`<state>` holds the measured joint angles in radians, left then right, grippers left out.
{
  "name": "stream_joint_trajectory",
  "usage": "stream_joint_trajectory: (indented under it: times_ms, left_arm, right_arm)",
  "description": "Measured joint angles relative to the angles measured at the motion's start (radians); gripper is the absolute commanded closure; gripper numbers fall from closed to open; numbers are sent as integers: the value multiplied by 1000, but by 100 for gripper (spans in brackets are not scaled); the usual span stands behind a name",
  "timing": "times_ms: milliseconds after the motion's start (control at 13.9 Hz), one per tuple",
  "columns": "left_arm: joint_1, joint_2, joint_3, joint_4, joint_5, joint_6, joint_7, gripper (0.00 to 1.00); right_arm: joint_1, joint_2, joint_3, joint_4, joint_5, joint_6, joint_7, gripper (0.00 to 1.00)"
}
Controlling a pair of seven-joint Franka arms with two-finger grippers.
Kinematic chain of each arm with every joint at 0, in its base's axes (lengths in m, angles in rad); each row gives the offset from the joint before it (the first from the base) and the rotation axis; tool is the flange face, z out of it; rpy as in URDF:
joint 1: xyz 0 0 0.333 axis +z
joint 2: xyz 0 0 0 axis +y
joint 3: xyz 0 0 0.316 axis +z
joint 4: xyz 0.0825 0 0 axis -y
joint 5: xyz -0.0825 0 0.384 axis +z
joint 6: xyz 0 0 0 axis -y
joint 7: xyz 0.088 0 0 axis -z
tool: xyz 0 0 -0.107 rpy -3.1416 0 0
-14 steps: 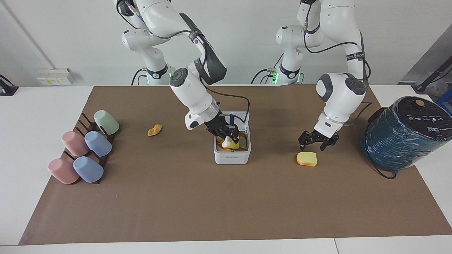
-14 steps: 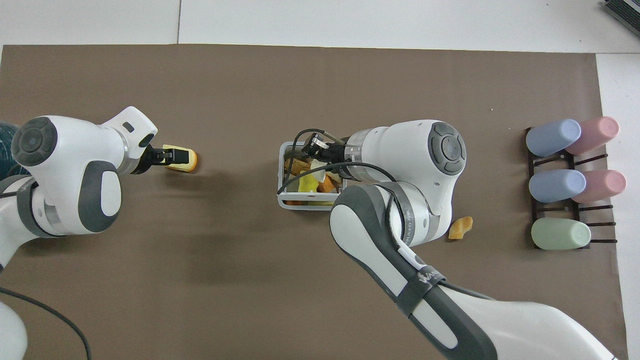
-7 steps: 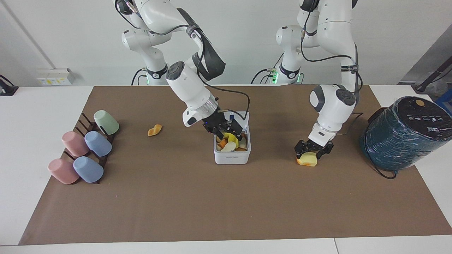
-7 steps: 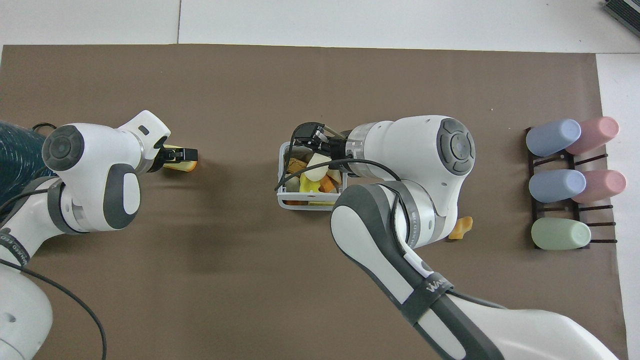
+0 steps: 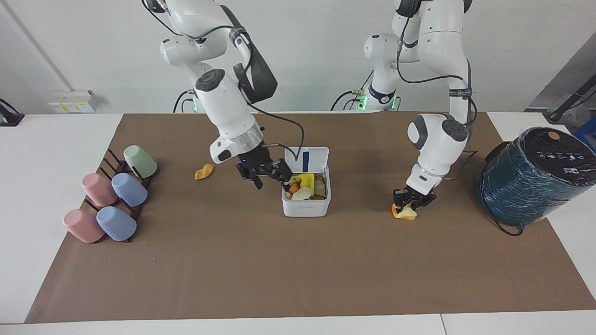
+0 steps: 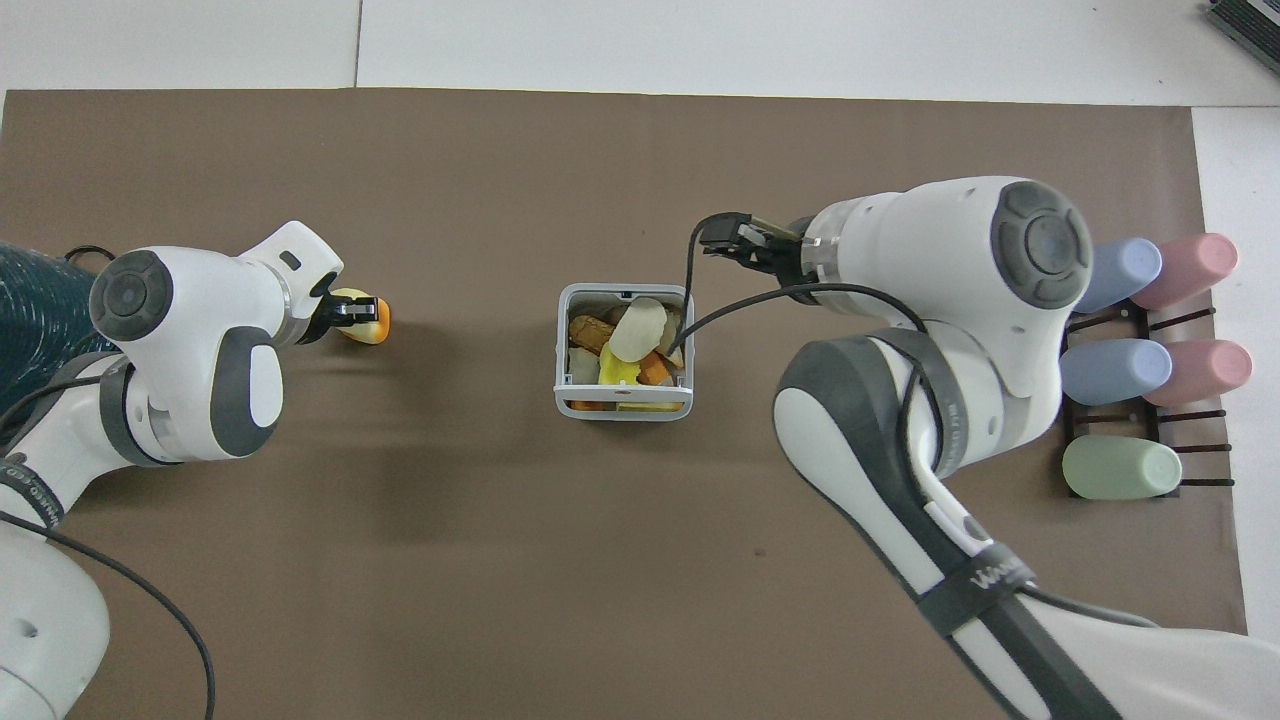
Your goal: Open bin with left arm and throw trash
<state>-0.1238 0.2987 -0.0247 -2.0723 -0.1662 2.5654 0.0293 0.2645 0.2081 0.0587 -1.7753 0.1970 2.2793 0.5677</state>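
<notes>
The white bin (image 5: 306, 208) stands mid-table with its lid (image 5: 315, 156) open and upright, the blue strip showing. It holds several scraps, with the cream-white lump (image 5: 301, 193) on top. In the overhead view the bin (image 6: 562, 350) shows the cream lump (image 6: 638, 328) inside. My right gripper (image 5: 268, 177) is open and empty, raised beside the bin toward the right arm's end; it also shows in the overhead view (image 6: 716, 238). My left gripper (image 5: 410, 201) is shut on the yellow block (image 5: 407, 212), low at the mat (image 6: 362, 315). The orange lump (image 5: 204, 171) lies on the mat; the right arm hides it from overhead.
A dark rack with several pastel cups (image 5: 111, 200) stands at the right arm's end (image 6: 1110, 365). A big teal wrapped cylinder (image 5: 535, 177) lies at the left arm's end, beside the left arm.
My right gripper let the cream-white lump go into the bin, then drew out toward the right arm's end. My left gripper came down and closed on the yellow block.
</notes>
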Motion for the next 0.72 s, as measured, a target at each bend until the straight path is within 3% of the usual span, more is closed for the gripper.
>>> stream_joint_trajectory:
  times_ms: [216, 577, 721]
  left_arm:
    - [0, 0, -1, 16, 0, -8, 0, 100]
    - [0, 0, 0, 56, 0, -46, 0, 100]
    - [0, 0, 0, 99, 0, -130, 0, 100]
  right_arm:
    - [-89, -43, -2, -26, -91, -153, -184, 0]
    - [-175, -117, -3, -237, -179, -170, -249, 0]
    - [-205, -166, -3, -346, -182, -165, -249, 0]
